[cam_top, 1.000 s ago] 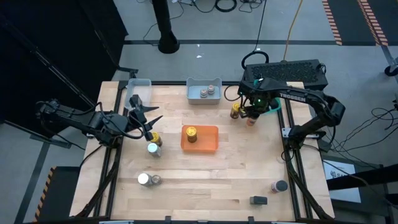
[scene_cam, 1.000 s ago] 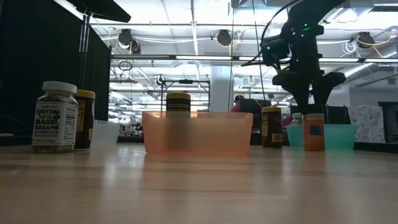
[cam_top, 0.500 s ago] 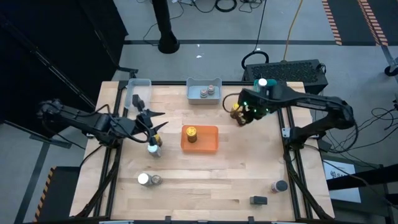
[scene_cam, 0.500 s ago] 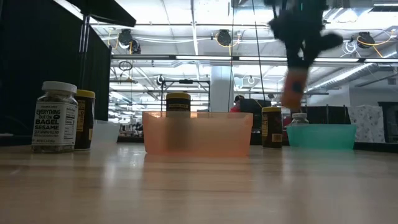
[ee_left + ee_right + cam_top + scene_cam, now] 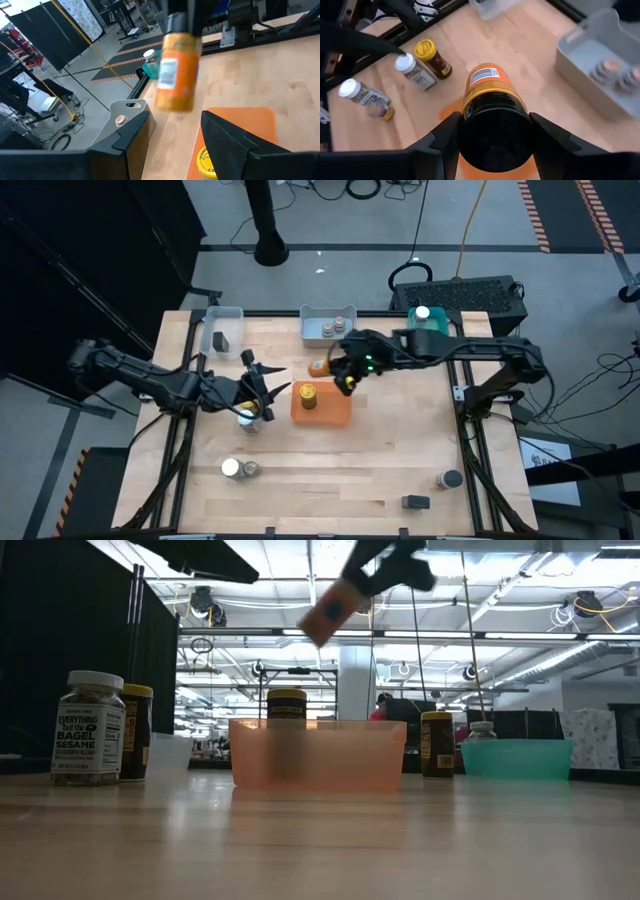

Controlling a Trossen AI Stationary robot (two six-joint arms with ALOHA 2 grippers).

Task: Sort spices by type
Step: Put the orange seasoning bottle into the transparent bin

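Observation:
My right gripper (image 5: 340,372) is shut on an orange jar with a dark lid (image 5: 318,367), held in the air just beyond the far edge of the orange tray (image 5: 335,412). That jar also shows tilted high in the low view (image 5: 328,610) and in the left wrist view (image 5: 175,70). A yellow-lidded jar (image 5: 306,393) stands in the orange tray. My left gripper (image 5: 268,380) is open, raised left of the tray, above a white-lidded jar (image 5: 245,418) and a yellow-lidded one (image 5: 137,730) standing on the table. My right gripper pinches the orange jar at its dark lid end (image 5: 492,137), one finger (image 5: 445,142) on each side of the lid. The jar's body (image 5: 489,85) sticks out beyond the fingertips. It is lifted clear of the table and tilted.
A grey tray (image 5: 328,337) with two grey-lidded jars sits at the far edge, a clear tray (image 5: 222,320) far left, a teal tray (image 5: 432,325) with a white-lidded jar far right. Two jars (image 5: 240,469) stand near left; a jar (image 5: 447,479) and a dark block (image 5: 415,502) sit near right.
My right gripper has lifted the orange jar off the table at the far right and carried it leftward to the orange tray's far edge, tipping it from upright to slanted. My left gripper has moved right, toward the orange tray.

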